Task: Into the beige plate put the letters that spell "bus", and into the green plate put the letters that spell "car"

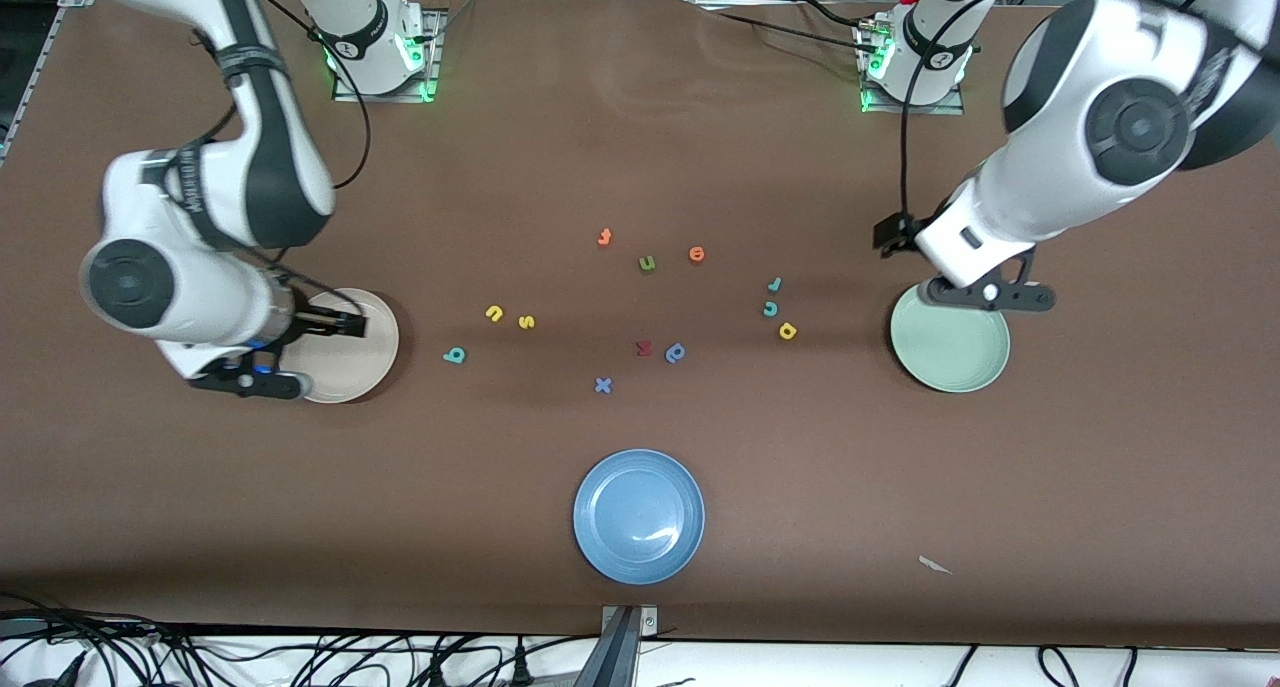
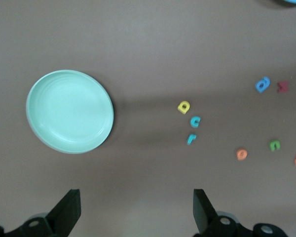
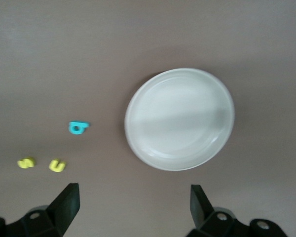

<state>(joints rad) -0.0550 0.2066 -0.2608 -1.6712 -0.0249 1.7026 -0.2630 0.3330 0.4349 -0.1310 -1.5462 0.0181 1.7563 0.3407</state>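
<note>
letters for "bus", front view: teal b, yellow u and yellow s lie loose on the brown tabletop, close together, near the beige plate at the right arm's end. letters for "car": light-blue r, teal c and yellow a in a short row near the green plate at the left arm's end. both plates hold nothing. between the groups: orange letters, a green u, a dark blue letter; blue plate nearest the camera.

left wrist view: left tool fingers spread wide, gripping nothing, above bare tabletop beside the green plate; a, c, r lie near the plate (untouched).

right wrist view: right tool likewise spread, empty, above tabletop beside the beige plate; b, u, s lie apart from the plate.
</note>
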